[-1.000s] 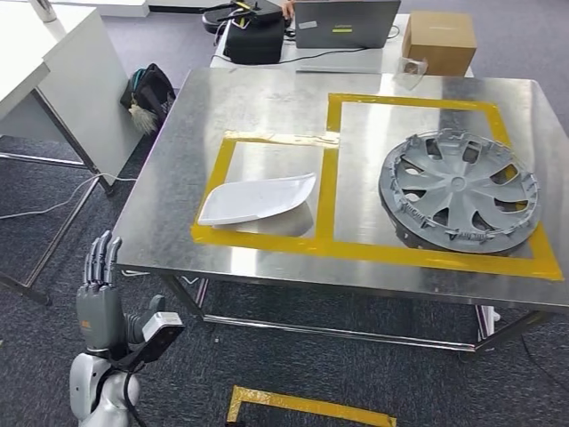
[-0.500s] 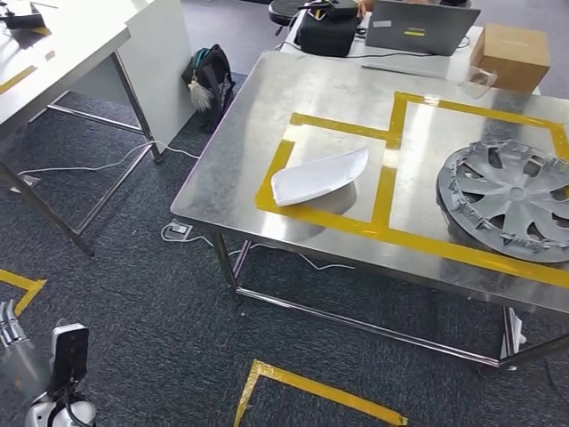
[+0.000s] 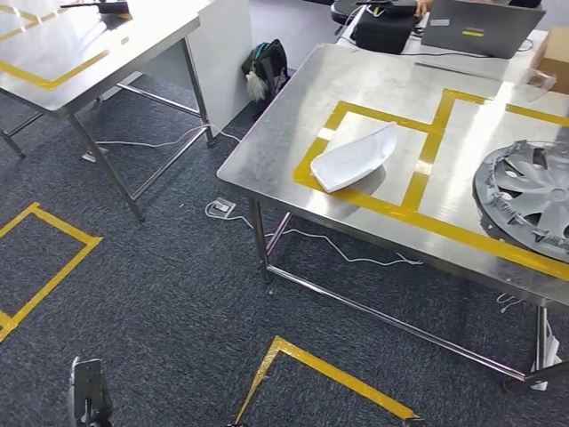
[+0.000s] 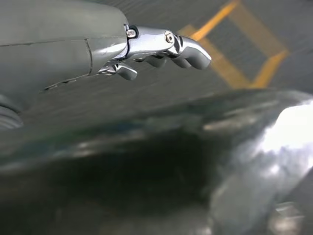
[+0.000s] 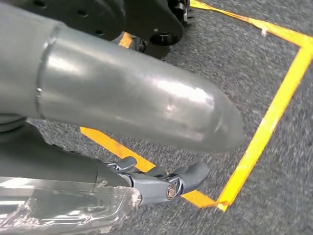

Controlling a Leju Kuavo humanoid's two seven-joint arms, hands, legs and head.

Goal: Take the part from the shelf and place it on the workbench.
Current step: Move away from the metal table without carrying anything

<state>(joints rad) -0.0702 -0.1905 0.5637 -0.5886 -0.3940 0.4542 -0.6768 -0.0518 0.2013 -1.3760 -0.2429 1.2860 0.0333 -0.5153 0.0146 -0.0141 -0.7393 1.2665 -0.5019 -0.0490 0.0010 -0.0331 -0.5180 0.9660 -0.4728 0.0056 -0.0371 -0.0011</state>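
Two hands hang low over dark grey carpet, both empty. The left hand, seen from its wrist, has its fingers stretched out and slightly apart, holding nothing; beyond its fingertips lies a rectangle of yellow floor tape, blurred. The right hand, seen from its wrist, likewise has its fingers extended and apart with nothing in them; a crinkled clear wrap covers its back. Just under and beyond those fingers runs a yellow tape outline on the carpet.

From the head view, well ahead of both hands and higher up, stands a steel workbench marked with yellow tape boxes. A white curved part lies inside the nearer, left-hand box, resting on the bench top, far from either hand. In the next box to the right sits a grey wheel cover, cut off by the picture's edge. White cables trail on the floor beneath the bench.

Farther off to the left stands a second table with yellow tape on its top. Between the two tables, on the floor, rests a dark bag. At the far edge of the workbench sit a black case and a laptop, with a cardboard box beside it.
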